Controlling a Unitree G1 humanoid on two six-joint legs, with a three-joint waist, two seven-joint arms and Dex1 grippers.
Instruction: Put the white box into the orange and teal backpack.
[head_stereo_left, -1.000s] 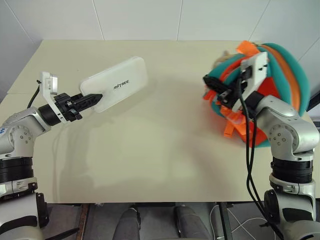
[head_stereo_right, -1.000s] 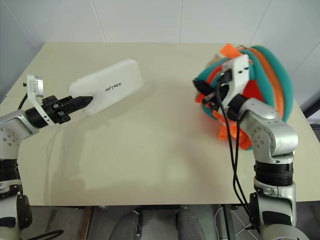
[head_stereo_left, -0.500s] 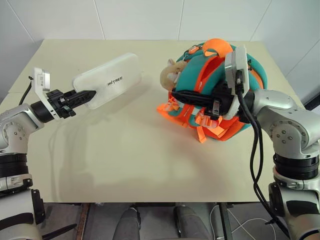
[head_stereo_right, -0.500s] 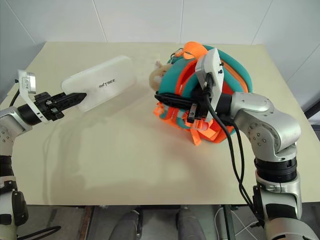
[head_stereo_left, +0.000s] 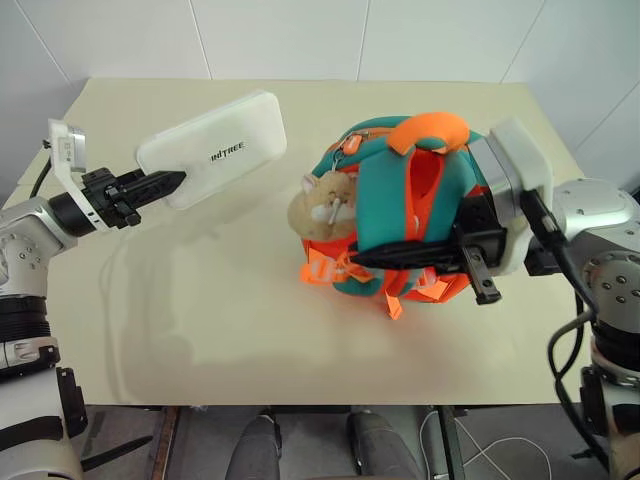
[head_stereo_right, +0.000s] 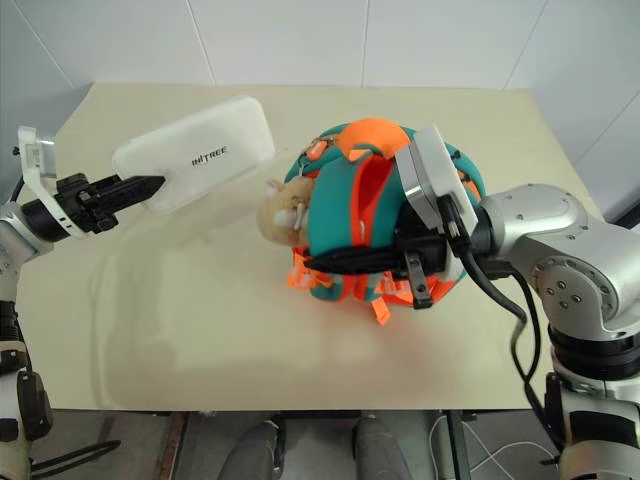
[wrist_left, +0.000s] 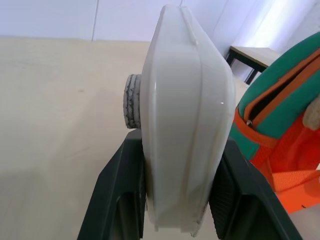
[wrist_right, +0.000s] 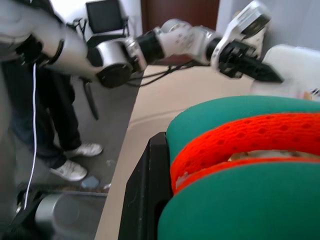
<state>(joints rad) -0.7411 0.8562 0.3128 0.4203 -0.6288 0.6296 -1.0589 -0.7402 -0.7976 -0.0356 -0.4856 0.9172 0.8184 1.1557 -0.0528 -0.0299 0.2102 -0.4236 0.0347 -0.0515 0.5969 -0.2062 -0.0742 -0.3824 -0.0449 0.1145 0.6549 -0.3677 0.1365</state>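
The white box (head_stereo_left: 212, 150) hangs tilted above the table's left side, dark lettering at its centre. My left gripper (head_stereo_left: 168, 182) is shut on its near end; the fingers (wrist_left: 120, 200) clamp both flat faces of the white box (wrist_left: 182, 125). The orange and teal backpack (head_stereo_left: 400, 215) stands at mid-table to the right of the box, a gap between them, with its tan plush hamster (head_stereo_left: 320, 203) facing the box. My right gripper (head_stereo_left: 360, 260) is shut on the backpack's front straps, one black finger (wrist_right: 142, 190) pressed against the teal and orange padding (wrist_right: 250, 165).
The tan table (head_stereo_left: 200, 320) has bare surface in front of the box and backpack. In the right wrist view a person's legs (wrist_right: 60, 125) stand beside the table's left edge, with a black chair (wrist_right: 102, 15) behind.
My right gripper has carried the backpack from the table's far right to its middle and turned it so the hamster faces left. The left gripper has lifted the box slightly.
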